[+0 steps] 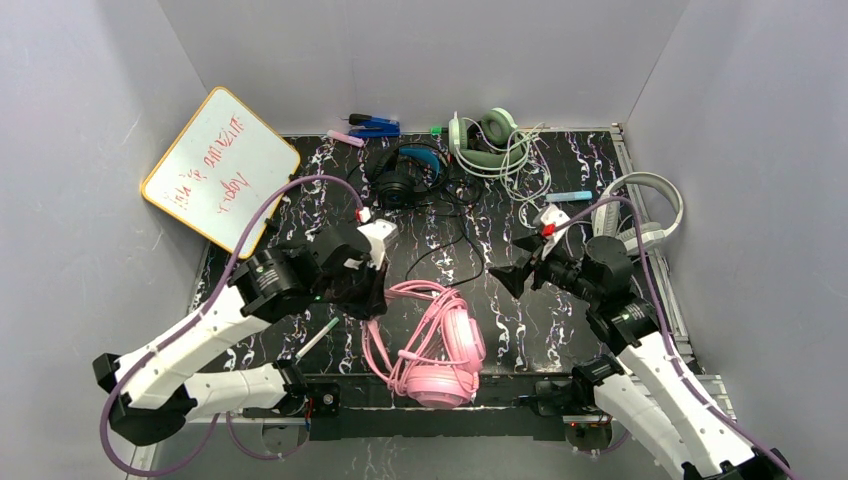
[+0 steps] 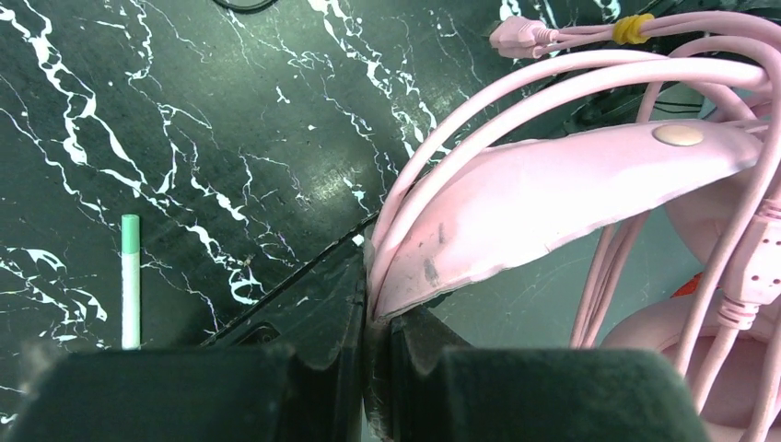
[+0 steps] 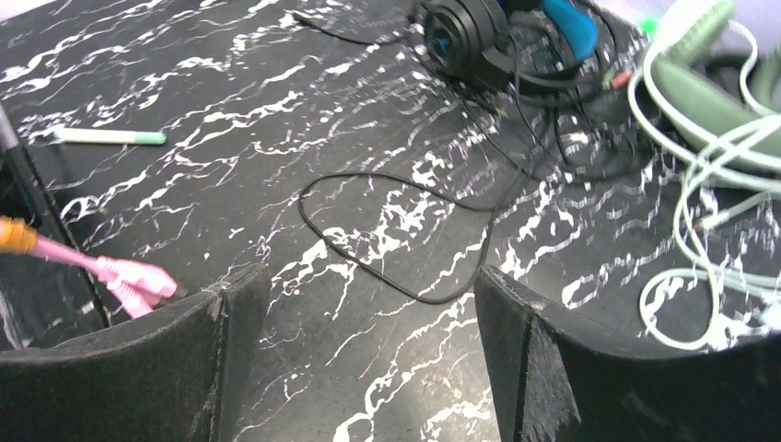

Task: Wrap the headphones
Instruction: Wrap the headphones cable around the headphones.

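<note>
This is a robotics lab test cell: plain grey partition walls [image 1: 420, 60] box in three sides of a black, marble-patterned table [image 1: 540, 330]; two white-and-black robot arms, the left arm [image 1: 190, 345] and the right arm [image 1: 660, 365], are bolted at its near edge; purple cables [image 1: 318, 177] loop off them in the open; a metal rail [image 1: 676, 310] runs along the table's right side; a small whiteboard [image 1: 220, 170] with red handwriting leans against the left wall; a pink headset [image 1: 440, 350] hangs from the left gripper; a black-and-blue headset [image 1: 405, 175], a pale green headset [image 1: 490, 145] and a white-grey headset [image 1: 650, 205] lie spread over the table, cords loose.
</note>
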Motion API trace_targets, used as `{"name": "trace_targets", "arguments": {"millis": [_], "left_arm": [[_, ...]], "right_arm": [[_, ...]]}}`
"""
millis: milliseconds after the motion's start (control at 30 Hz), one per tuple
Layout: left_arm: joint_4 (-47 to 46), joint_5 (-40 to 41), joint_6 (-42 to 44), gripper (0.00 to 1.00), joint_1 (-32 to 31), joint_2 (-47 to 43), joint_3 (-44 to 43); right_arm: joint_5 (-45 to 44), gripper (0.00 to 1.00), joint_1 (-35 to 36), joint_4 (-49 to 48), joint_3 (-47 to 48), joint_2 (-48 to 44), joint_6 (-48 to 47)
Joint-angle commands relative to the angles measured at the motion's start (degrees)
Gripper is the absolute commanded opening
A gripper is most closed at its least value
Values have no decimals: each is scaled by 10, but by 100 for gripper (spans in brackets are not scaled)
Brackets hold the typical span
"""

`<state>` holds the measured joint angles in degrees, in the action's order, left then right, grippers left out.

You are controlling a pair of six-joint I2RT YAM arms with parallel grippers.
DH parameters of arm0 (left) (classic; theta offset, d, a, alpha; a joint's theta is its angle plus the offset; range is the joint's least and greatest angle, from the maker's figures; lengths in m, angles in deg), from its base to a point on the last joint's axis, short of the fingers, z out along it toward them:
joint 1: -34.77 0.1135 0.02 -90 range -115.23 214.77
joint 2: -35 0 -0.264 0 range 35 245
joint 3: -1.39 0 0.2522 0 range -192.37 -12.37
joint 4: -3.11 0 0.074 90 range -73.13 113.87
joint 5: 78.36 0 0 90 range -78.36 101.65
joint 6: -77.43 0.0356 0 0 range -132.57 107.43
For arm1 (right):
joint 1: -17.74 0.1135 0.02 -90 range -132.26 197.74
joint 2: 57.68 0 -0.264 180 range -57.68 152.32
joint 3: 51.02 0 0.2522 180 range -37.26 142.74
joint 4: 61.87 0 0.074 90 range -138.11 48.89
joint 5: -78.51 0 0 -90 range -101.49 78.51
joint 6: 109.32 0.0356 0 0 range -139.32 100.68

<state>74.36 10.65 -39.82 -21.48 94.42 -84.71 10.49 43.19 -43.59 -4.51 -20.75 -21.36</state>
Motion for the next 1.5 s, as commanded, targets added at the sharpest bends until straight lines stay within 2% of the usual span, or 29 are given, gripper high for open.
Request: {"name": "trace_targets", "arguments": {"millis": [0,100,233,433,867,1133,1267,1467], "left_arm": [[-17,-21,-16,0,0,-44,-13],[-11,-26,-21,0,0,-43,-27],[-2,-29,-21,0,0,-39,-46],[4,-35,-28,0,0,-23,-81],[-19,-47,-44,0,0,5,-91],[-25,-48,-51,0,0,12,-91],[-30,-42,-54,0,0,14,-90],[-50,-38,-71,0,0,13,-71]], "right_arm": [[108,86,-3,-10,-2,-23,-89],[199,81,-3,-1,-6,-20,-101],[299,72,-3,-66,-33,-25,-84],[385,70,-2,-126,-52,-20,-59],[370,69,10,-246,-69,13,17],[315,68,88,-234,-77,40,0],[269,63,137,-245,-83,63,-1],[206,44,153,-298,-112,76,39]]}}
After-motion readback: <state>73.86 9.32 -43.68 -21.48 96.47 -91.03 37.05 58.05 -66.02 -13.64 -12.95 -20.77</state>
